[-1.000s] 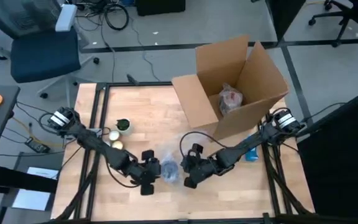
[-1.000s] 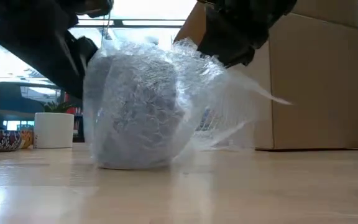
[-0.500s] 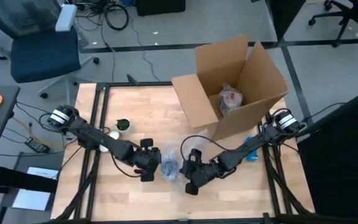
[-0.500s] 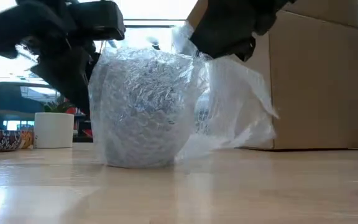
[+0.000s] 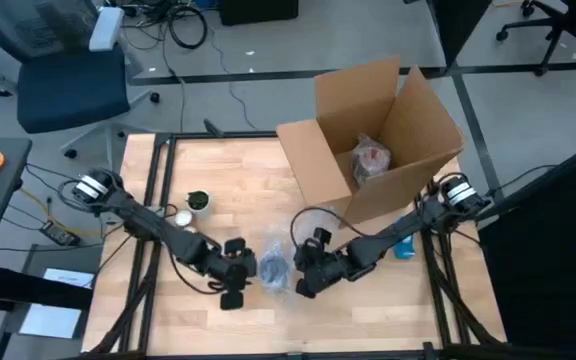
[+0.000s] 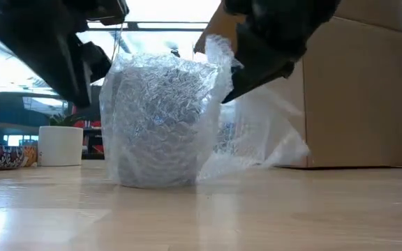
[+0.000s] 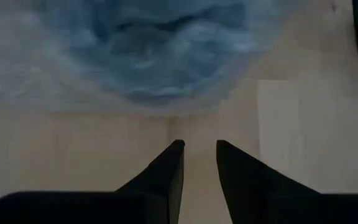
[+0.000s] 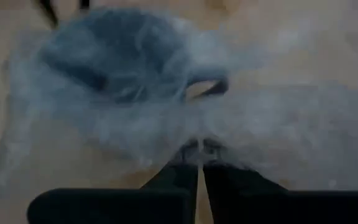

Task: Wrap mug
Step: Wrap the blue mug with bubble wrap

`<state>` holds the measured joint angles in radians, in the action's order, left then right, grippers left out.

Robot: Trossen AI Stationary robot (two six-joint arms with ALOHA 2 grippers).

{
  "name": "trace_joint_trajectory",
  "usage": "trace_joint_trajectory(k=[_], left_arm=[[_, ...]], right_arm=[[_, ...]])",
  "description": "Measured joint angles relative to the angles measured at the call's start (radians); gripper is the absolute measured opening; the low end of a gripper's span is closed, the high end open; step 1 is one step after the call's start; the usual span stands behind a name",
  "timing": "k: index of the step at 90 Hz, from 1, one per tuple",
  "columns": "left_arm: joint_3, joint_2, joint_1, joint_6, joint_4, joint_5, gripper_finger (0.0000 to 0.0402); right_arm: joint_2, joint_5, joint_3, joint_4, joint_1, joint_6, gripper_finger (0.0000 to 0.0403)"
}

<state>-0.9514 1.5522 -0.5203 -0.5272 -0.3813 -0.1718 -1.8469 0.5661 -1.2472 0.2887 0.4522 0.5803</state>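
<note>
The mug [image 5: 273, 268], swathed in clear bubble wrap, stands upright on the wooden table [image 5: 218, 170]; the low view shows it whole [image 6: 160, 122]. A loose tail of wrap [image 6: 257, 132] trails beside it onto the table. My right gripper [image 5: 296, 275] is at the mug's right side, shut on the wrap [image 8: 199, 149]. My left gripper [image 5: 246, 272] hovers at the mug's left side with its fingers slightly apart [image 7: 199, 149] and nothing between them; the wrapped mug [image 7: 166, 56] lies just ahead of it. My right gripper pinches a bunched fold of the bubble wrap [image 8: 194, 138] between its two fingers, close beside the mug's upper rim [image 6: 218, 52]. It comes slanting down from the table's right. The wrap rises along the mug's side to the fingers, and its tail hangs slack to the table.
An open cardboard box [image 5: 378, 140] with a wrapped thing inside stands at the far right. A small white pot with a plant [image 5: 197, 202] and a pale ball [image 5: 183, 216] sit at the left. A blue object [image 5: 405, 245] lies near the right arm.
My left gripper went in against the mug's left side, then drew back toward the near edge. My right gripper kept hold of the wrap and drew it up against the mug; the loose tail, earlier stretched out to the right, now hangs closer in.
</note>
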Motion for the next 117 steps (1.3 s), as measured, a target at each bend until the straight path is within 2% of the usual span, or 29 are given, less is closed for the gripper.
trace_joint_trajectory(k=[11,23,62,79,91,102,117], left_arm=[[0.0,0.037,0.003,-0.001,0.07,-0.053,0.0078],[0.0,0.043,0.016,-0.002,0.071,-0.074,0.0077],[0.0,-0.077,0.088,-0.019,-0.177,-0.172,0.0078],[0.0,-0.149,0.091,0.024,-0.267,-0.162,0.0078],[0.001,-0.15,0.013,0.019,-0.245,-0.082,0.0078],[0.04,-0.131,-0.079,-0.058,-0.163,-0.023,0.0077],[0.156,-0.082,-0.176,-0.1,0.158,0.007,0.0078]], right_arm=[[0.0,-0.055,0.0,-0.072,-0.004,-0.031,0.0],[0.0,-0.063,0.0,-0.081,-0.003,-0.031,0.0],[0.0,-0.072,0.0,-0.182,0.047,0.005,0.0],[0.0,-0.061,0.0,-0.185,0.087,-0.013,0.0],[0.0,-0.024,0.0,-0.181,0.101,-0.033,0.0],[0.0,0.02,0.0,-0.151,0.104,-0.032,0.0],[0.0,0.135,-0.052,-0.012,0.122,0.019,0.0]])
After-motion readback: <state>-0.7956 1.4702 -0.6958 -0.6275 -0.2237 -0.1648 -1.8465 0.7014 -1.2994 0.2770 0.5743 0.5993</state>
